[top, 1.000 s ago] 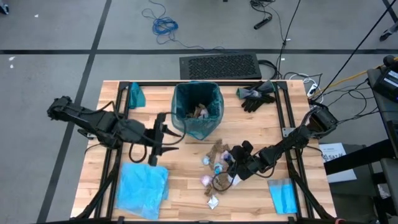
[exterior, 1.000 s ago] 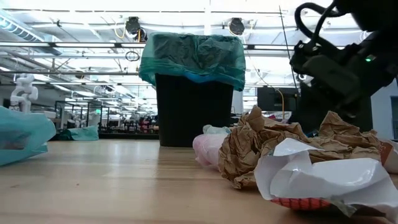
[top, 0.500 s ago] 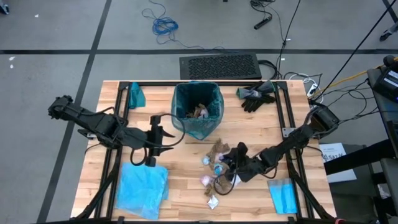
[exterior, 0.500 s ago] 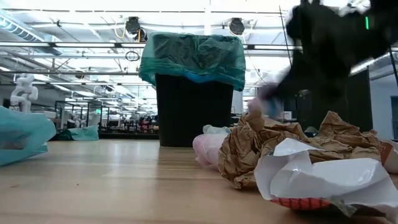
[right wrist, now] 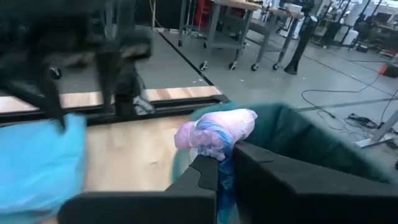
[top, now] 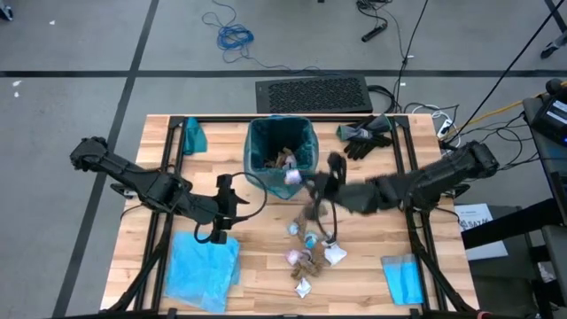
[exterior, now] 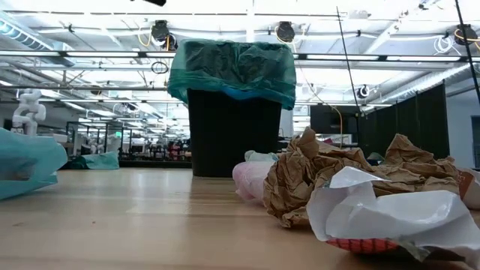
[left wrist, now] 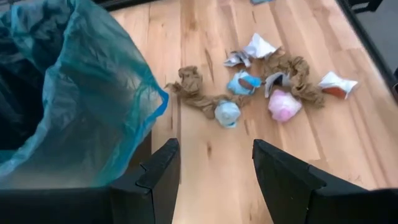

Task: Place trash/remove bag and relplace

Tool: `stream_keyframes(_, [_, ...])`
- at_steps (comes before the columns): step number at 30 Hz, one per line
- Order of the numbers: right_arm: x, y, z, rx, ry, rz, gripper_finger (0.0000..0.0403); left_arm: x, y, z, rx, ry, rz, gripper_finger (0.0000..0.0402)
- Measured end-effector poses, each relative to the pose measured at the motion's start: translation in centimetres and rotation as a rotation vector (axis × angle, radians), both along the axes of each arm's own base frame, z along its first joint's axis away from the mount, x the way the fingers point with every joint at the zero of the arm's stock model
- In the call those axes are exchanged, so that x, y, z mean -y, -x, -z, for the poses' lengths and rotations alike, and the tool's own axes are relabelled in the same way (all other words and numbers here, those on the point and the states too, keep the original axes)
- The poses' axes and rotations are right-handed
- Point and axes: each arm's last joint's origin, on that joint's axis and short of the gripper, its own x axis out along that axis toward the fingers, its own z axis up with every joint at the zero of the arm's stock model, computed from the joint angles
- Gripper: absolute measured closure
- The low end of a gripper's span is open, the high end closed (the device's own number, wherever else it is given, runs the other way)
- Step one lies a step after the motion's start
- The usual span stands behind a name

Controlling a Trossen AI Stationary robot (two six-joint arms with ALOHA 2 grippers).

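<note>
The black bin [top: 282,156] stands at the table's far middle, lined with the dark teal bag [exterior: 234,69], whose top is folded over the rim. Loose trash, brown wads and pale wrappers [top: 312,246], lies on the table in front of it. My right gripper [top: 312,182] hovers at the bin's near right rim, shut on a pink-and-blue wrapper [right wrist: 214,134]. My left gripper [left wrist: 214,165] stands open beside the bin's near left side, with nothing between its fingers. A sky-blue bag [top: 202,262] lies flat at the near left. My right gripper pinches the crumpled wrapper's lower end [right wrist: 217,152] between its two fingers. Most of the wad sticks out past the fingertips. The fingers come nearly level from the table's right side. The wrapper is lifted clear of the table, by the bag's rim [right wrist: 298,134].
Black gloves [top: 365,136] lie at the far right and a teal cloth [top: 193,135] at the far left. A small blue folded cloth [top: 404,278] sits at the near right. Bare wood shows between the bin and the sky-blue bag.
My right gripper has shut on a wrapper in the trash pile, risen fast and swung toward the bin's rim, lifting the wrapper clear of the table and going up out of the low view. My left gripper has sunk a little beside the bin.
</note>
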Motion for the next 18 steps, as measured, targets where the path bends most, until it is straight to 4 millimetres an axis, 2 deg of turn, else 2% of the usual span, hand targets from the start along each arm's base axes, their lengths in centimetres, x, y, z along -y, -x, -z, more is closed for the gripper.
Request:
stream_keyframes(4, [3.9, -0.8, -2.0, -0.004, -0.034, -0.024, 0.0402, 0.0, 0.0, 0.3, -0.003, -0.004, -0.004, 0.0205])
stream_keyframes(9, [8.1, -1.1, -2.0, -0.002, -0.096, -0.012, 0.0377, 0.0, 0.0, 0.3, -0.002, -0.006, -0.008, 0.0205])
stream_keyframes(14, [10.2, -1.4, -1.4, -0.051, -0.147, -0.105, 0.031, 0.0, -0.1, 0.2, 0.003, -0.002, -0.01, 0.0205])
stream_keyframes(18, [11.0, -1.3, -1.2, -0.043, -0.192, -0.084, 0.0245, 0.1, -0.3, 0.0, 0.035, 0.01, -0.008, 0.0205])
